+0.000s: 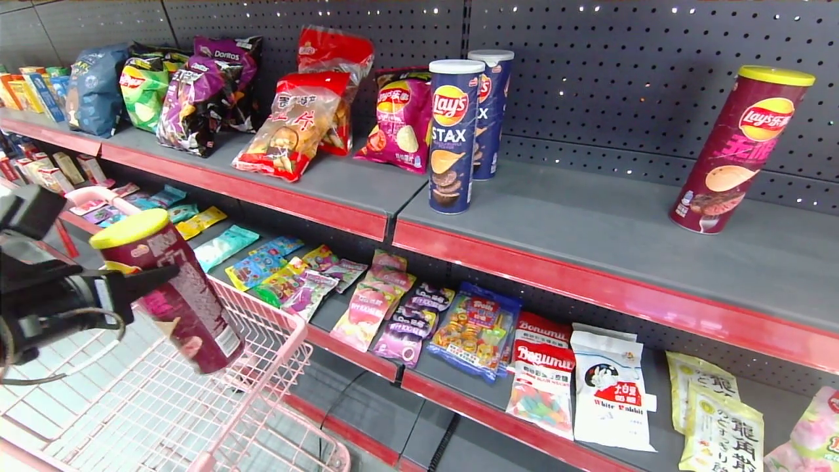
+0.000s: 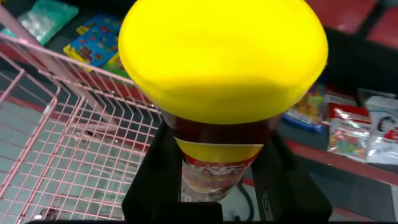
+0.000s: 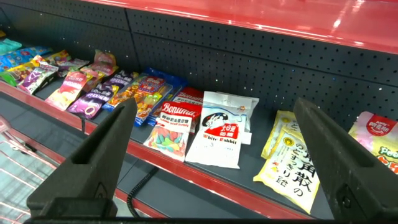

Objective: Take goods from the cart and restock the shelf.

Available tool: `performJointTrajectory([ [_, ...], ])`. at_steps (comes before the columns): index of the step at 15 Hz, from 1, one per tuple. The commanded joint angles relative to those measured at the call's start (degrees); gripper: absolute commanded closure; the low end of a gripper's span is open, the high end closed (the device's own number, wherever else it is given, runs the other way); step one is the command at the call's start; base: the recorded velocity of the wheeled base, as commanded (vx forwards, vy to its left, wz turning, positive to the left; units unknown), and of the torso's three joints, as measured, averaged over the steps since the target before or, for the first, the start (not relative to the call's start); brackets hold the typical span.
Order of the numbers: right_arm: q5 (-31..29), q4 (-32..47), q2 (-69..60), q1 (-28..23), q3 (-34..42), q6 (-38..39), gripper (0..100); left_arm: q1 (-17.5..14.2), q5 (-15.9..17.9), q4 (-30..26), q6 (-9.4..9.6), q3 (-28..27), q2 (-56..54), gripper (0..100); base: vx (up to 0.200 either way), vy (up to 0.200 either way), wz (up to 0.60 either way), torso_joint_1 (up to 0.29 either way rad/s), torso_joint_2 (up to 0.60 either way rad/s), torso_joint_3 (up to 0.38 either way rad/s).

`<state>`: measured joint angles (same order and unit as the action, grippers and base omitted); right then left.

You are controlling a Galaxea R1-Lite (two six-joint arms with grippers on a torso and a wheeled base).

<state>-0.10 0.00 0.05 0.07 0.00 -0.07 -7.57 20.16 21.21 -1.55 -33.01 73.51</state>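
Canister gripped by left claw over the cart; bare shelf lies ahead and to the right.

The maroon chip canister (image 1: 175,292) with the yellow lid is clamped at mid-body by the left claw (image 1: 134,288), just above the rim of the pink cart (image 1: 282,341). Its long axis is tilted, with the lid leaning toward the robot's left and the base hanging over the cart's corner. The upper shelf (image 1: 590,229) is seen higher, forward and to the right, with a bare stretch between the blue cans (image 1: 453,134) and a matching maroon can (image 1: 741,151). An up-and-rightward carry is judged necessary, with the axis brought upright before release. The right claw (image 3: 214,112) is spread wide and empty, facing the lower shelf (image 3: 249,186).
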Motion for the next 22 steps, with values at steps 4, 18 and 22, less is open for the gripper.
performJointTrajectory([
  [4,0.01,0.00,0.04,0.10,0.00,-0.10,0,3.09,1.90,-10.49,1.99,-1.44,-28.51,100,0.000,0.000,0.00,0.015,-0.04,-0.029],
  [18,0.01,0.00,0.04,0.10,0.00,-0.10,0,2.91,-7.42,-10.58,1.81,11.13,-38.27,100,0.000,0.000,0.00,0.189,-0.47,-0.277],
  [22,0.01,0.00,0.04,0.10,0.00,-0.01,0,2.91,-11.99,-10.49,1.99,10.78,-38.35,100,0.000,0.000,-0.60,0.084,-0.20,-0.110],
])
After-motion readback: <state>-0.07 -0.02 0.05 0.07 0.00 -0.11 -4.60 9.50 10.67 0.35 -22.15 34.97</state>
